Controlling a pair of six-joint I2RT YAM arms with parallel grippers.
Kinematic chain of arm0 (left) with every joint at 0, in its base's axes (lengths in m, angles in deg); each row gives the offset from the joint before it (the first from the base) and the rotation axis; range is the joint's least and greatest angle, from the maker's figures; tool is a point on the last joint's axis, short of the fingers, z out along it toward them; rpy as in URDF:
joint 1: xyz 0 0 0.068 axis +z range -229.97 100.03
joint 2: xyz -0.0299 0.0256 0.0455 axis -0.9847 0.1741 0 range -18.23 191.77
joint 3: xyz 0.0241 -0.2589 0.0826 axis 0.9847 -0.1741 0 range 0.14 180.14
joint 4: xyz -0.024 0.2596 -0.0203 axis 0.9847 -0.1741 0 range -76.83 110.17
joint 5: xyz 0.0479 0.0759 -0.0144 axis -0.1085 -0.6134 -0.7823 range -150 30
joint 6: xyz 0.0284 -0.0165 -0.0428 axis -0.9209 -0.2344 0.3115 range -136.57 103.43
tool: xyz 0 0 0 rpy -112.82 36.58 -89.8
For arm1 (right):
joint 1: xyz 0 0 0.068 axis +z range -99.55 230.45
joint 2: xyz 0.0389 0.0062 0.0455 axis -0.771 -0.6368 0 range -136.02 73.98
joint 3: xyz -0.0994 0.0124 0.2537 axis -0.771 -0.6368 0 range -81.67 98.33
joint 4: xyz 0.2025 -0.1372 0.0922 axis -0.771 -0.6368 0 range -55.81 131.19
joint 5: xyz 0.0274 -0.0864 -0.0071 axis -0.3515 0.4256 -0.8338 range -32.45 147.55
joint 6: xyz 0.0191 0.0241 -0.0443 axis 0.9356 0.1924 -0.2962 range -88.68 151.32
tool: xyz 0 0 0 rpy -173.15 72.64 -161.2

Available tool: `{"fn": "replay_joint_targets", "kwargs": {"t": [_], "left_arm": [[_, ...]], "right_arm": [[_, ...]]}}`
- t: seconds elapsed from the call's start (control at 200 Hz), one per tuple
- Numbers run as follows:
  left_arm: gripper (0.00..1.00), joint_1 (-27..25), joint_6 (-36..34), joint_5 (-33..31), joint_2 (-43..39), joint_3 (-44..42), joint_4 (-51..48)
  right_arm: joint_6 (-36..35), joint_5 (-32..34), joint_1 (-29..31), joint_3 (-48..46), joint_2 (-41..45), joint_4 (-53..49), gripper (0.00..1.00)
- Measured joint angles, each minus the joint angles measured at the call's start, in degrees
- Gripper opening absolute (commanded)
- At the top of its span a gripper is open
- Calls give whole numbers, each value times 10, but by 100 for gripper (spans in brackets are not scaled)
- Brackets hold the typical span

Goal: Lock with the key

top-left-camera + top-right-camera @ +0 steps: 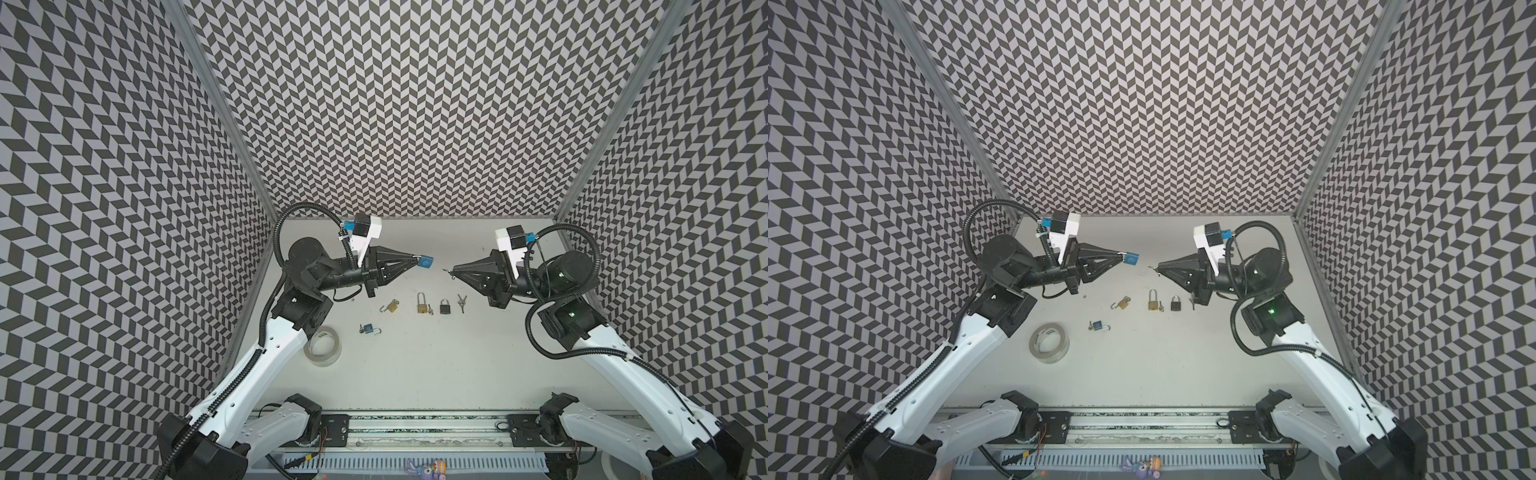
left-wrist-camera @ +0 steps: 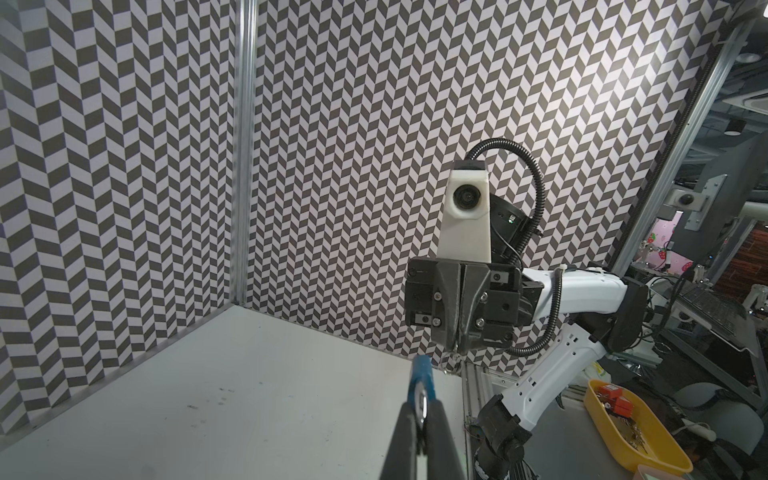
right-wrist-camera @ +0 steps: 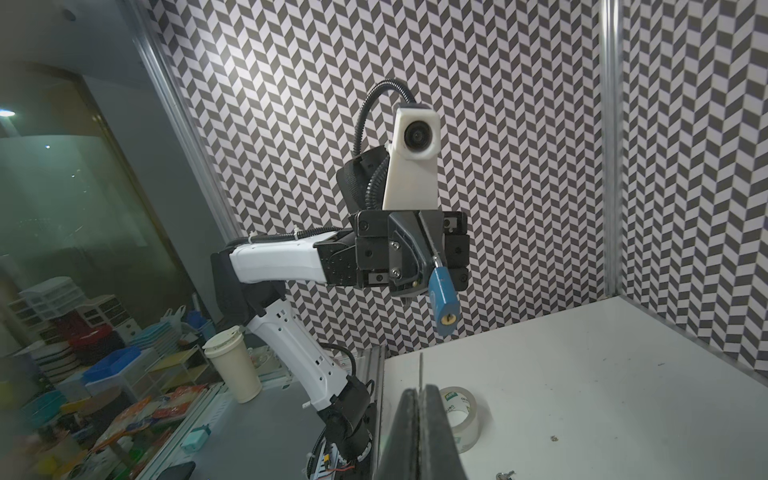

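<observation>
On the table (image 1: 415, 374), four padlocks (image 1: 445, 306), one tape roll (image 1: 316, 360), left pincer (image 1: 415, 258) grasping blue padlock (image 1: 427, 262), right pincer (image 1: 452, 272) pinching key (image 1: 446, 270)

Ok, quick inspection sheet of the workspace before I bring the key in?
surface: pale table, faint specks.
job's things: blue padlock held in the air by its shackle, keyhole facing the key; a gap between them.
clutter, on the table: open brass padlock, long-shackle brass padlock, black padlock, bunch of keys, open blue padlock, tape roll.
grippers: left gripper shut on shackle; right gripper shut on key.
cables: black conduit loops off both arms; no snag seen.
surroundings: chevron-patterned walls.
</observation>
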Motion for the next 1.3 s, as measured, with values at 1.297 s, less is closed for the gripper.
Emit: {"fn": "replay_joint_targets", "kwargs": {"t": [1.297], "left_arm": [[0,-183,-99,-253,316,57,-170]], "right_arm": [[70,308,-260,-289,-185,-78,0]]}}
